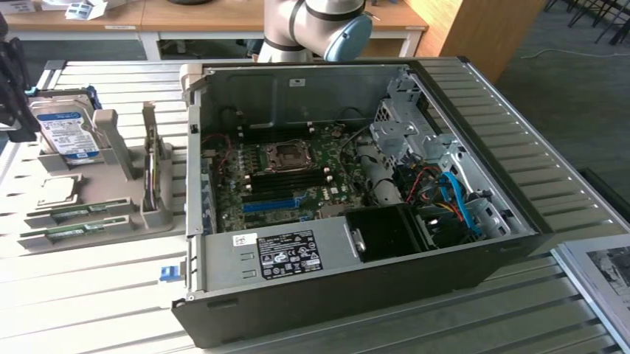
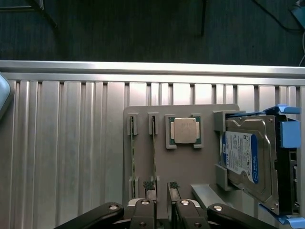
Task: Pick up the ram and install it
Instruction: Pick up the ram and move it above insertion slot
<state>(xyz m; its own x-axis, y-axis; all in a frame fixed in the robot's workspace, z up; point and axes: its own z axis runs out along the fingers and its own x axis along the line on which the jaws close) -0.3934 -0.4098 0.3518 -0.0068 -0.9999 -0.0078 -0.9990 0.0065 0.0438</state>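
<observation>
Two slim green ram sticks [image 2: 154,157], edge-on

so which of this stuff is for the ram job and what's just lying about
For the job: thin green circuit-board ram sticks, open end effector, green motherboard in the open black computer case.
Lying about: silver hard drive with blue-white label, small square silver cpu chip.
</observation>
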